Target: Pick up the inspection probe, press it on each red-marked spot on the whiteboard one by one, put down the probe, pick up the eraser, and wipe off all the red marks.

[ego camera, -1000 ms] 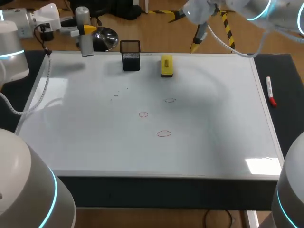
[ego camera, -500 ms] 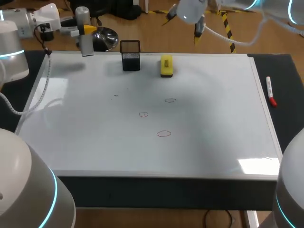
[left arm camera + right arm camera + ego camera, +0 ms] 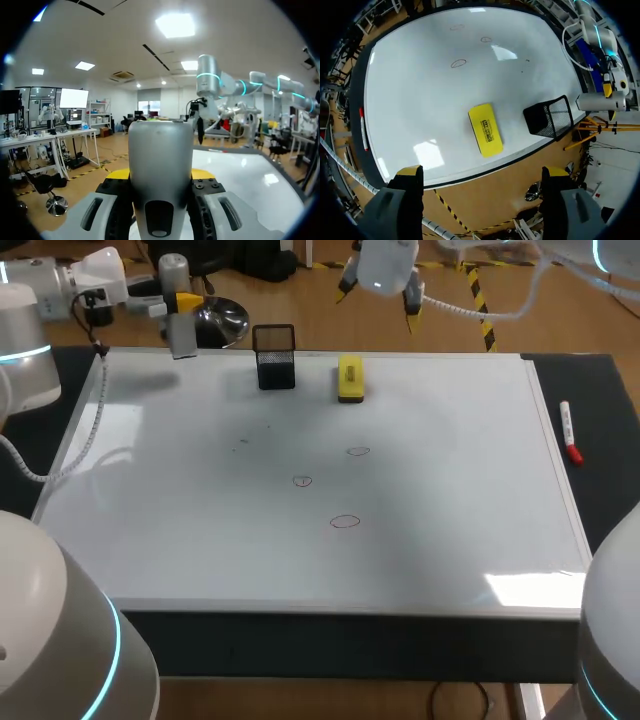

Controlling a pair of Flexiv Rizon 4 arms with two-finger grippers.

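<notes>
The grey cylindrical probe (image 3: 179, 320) hangs above the whiteboard's (image 3: 200, 540) far left corner, with my left gripper (image 3: 184, 302) shut on it. In the left wrist view the probe (image 3: 160, 150) fills the space between the fingers (image 3: 119, 174). Three red marks (image 3: 345, 522) (image 3: 302, 481) (image 3: 358, 451) sit mid-board. The yellow eraser (image 3: 350, 378) lies near the far edge. My right gripper (image 3: 379, 290) hovers open, high above the far edge just behind the eraser (image 3: 486, 129), which lies ahead between its wide-spread fingers (image 3: 411, 171).
A black mesh holder (image 3: 275, 357) stands left of the eraser; in the right wrist view the holder (image 3: 550, 116) is beside it. A red-capped marker pen (image 3: 568, 430) lies on the dark table right of the board.
My right arm has turned its gripper and now hangs over the eraser area. The left arm and the probe have stayed where they were.
</notes>
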